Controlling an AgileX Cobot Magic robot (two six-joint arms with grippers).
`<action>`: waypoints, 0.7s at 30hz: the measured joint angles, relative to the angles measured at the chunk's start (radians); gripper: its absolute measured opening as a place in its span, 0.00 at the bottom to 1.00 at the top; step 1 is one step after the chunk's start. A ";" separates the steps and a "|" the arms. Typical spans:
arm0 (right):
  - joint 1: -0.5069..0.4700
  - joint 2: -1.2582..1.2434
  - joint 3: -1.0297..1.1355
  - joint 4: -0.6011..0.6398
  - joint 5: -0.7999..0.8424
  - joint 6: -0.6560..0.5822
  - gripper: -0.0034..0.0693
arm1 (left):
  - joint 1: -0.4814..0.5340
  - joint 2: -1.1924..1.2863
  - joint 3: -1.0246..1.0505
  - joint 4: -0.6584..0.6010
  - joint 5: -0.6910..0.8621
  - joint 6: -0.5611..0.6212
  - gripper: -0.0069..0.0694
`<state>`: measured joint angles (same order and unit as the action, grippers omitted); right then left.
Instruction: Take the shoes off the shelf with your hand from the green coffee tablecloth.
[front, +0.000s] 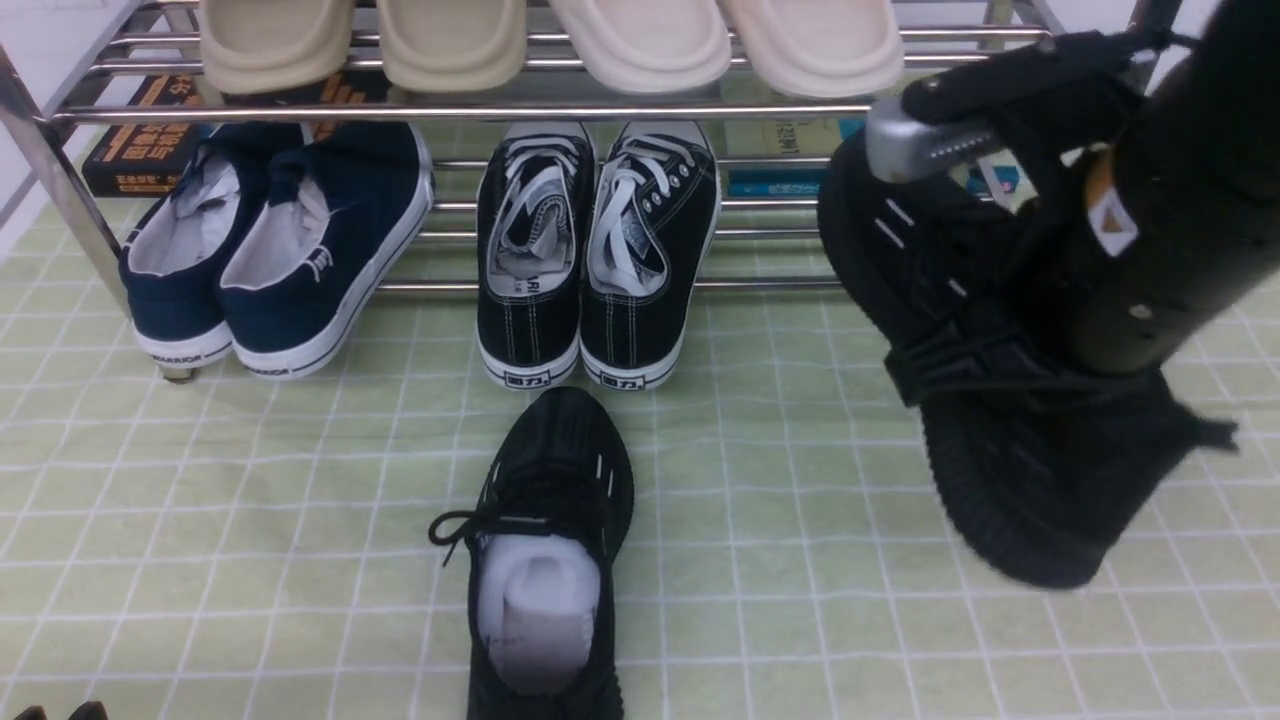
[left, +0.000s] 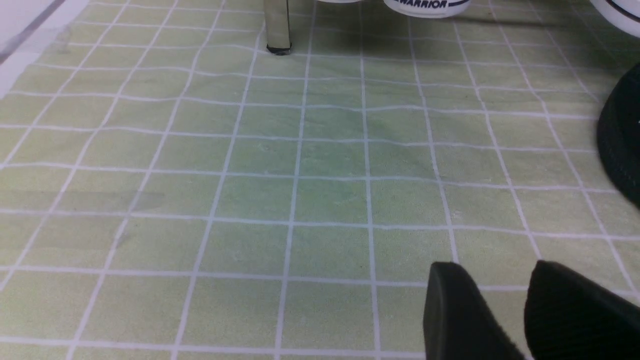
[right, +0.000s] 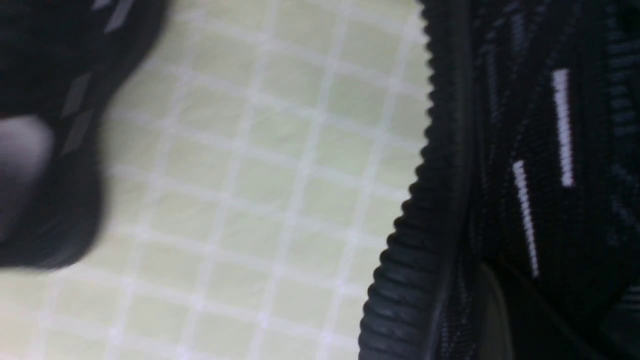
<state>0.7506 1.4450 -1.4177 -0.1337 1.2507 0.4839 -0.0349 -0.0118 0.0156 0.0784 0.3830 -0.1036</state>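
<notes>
— Black knit sneaker (front: 1010, 470): where is it?
— Off the chrome shelf (front: 450, 112), hanging from the right gripper (front: 935, 125), which is clamped on it above the green checked tablecloth (front: 250, 500).
— Its mate (front: 550, 490)?
— Flat on the cloth, centre. Left gripper (left: 495, 280) slightly parted, empty, well apart.

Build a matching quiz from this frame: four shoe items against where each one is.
Items
1. navy slip-ons
2. canvas sneakers
3. knit shoe with stuffing
4. other knit shoe

Places
A. held by the right gripper
B. lower tier of the shelf, left
C. on the cloth, in front of the shelf
D. lower tier, middle

Pairs: 1-B, 2-D, 3-C, 4-A
</notes>
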 joint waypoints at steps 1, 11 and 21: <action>0.004 -0.001 0.004 0.035 0.001 0.000 0.05 | 0.000 0.000 0.000 0.000 0.000 0.000 0.41; 0.084 0.103 0.033 0.150 0.000 0.034 0.06 | 0.000 0.000 0.000 0.001 0.000 0.000 0.41; 0.088 0.295 0.033 0.195 -0.121 0.062 0.07 | 0.000 0.000 0.000 0.001 0.000 0.000 0.41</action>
<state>0.8385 1.7404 -1.3842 0.0618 1.1294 0.5455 -0.0349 -0.0118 0.0156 0.0792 0.3830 -0.1036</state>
